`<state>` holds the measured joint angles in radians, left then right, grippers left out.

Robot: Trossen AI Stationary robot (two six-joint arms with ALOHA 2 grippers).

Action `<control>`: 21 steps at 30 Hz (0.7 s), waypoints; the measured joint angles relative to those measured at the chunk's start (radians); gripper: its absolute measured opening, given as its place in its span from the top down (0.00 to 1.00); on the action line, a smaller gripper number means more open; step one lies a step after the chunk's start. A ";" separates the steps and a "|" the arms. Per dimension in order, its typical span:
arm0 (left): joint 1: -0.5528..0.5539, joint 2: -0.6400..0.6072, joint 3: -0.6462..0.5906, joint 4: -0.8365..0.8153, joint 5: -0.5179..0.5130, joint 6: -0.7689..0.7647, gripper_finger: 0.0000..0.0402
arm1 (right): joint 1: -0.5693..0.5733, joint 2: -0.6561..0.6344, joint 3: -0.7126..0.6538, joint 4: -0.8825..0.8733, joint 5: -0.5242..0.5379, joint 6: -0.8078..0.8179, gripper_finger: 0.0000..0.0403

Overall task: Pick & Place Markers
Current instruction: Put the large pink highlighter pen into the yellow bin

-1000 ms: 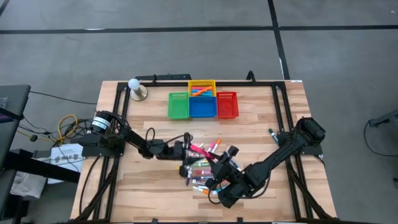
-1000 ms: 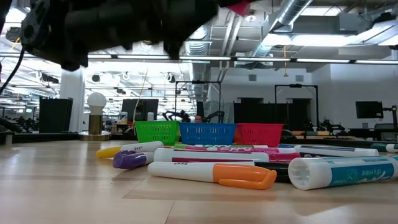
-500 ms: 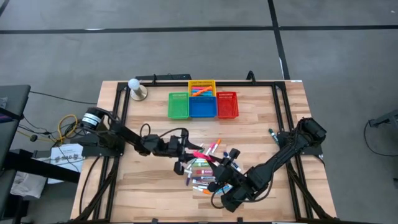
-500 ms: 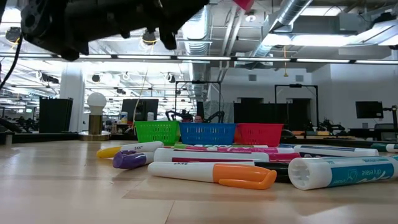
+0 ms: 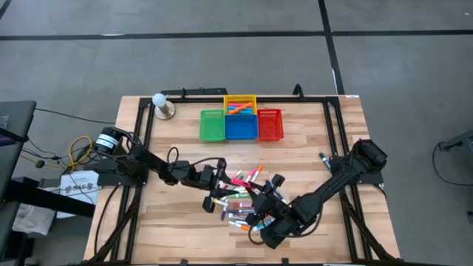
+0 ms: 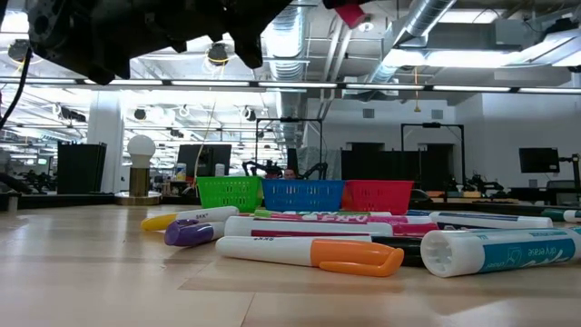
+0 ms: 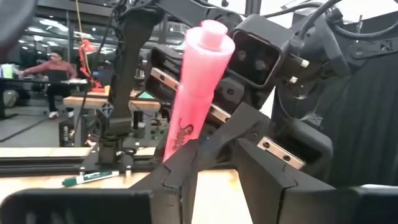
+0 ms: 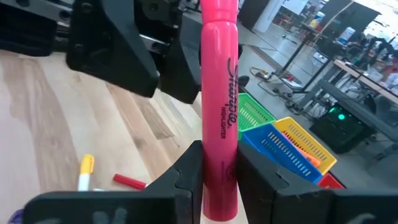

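Held marker: a pink highlighter (image 8: 219, 118) stands up between both arms, raised above the pile; also plain in the left wrist view (image 7: 193, 93).
Right fingers: the right gripper (image 8: 217, 180) is clenched on the highlighter's lower barrel; seen from above it sits over the pile's far part.
Left fingers: the left gripper (image 7: 214, 158) has its fingers part open beside the same pink barrel, touching or almost touching it; they do not clamp it. From above it sits at the pile's left edge (image 5: 222, 179).
Step in hand: looks like a hand-over of the highlighter from one arm to the other, or pulling it apart; which one I cannot tell.
Loose markers: a heap of markers (image 5: 244, 201) lies mid-worktop between the arms; the low view shows an orange-capped one (image 6: 313, 255), a purple-capped one (image 6: 195, 232) and a teal-printed one (image 6: 495, 252) lying flat.
Yellow basket: the yellow basket (image 5: 239, 104) at the far side already holds a few orange and blue markers.
Other baskets: green basket (image 5: 212, 125), blue basket (image 5: 240, 127) and red basket (image 5: 270, 125) stand in a row touching each other, just in front of the yellow one; nothing shows in them from above.
Progress: early, by my judgement; a few markers binned, most left on the worktop (image 5: 177, 148).
Bystander item: a white bulb on a stand (image 5: 162, 104) at the far left corner, well apart.
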<state>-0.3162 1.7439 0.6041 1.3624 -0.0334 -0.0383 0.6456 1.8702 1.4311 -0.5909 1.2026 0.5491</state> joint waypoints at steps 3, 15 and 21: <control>0.003 0.000 0.000 0.000 0.000 0.000 0.73 | 0.000 0.000 0.000 0.002 -0.001 0.000 0.83; 0.005 0.001 0.000 0.007 -0.045 0.007 0.73 | -0.009 0.000 0.000 0.023 -0.035 0.000 0.83; 0.006 0.002 0.019 0.007 -0.050 0.007 0.73 | -0.019 0.000 0.000 0.025 -0.054 0.000 0.83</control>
<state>-0.3103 1.7454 0.6235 1.3697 -0.0837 -0.0311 0.6267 1.8702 1.4311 -0.5663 1.1485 0.5495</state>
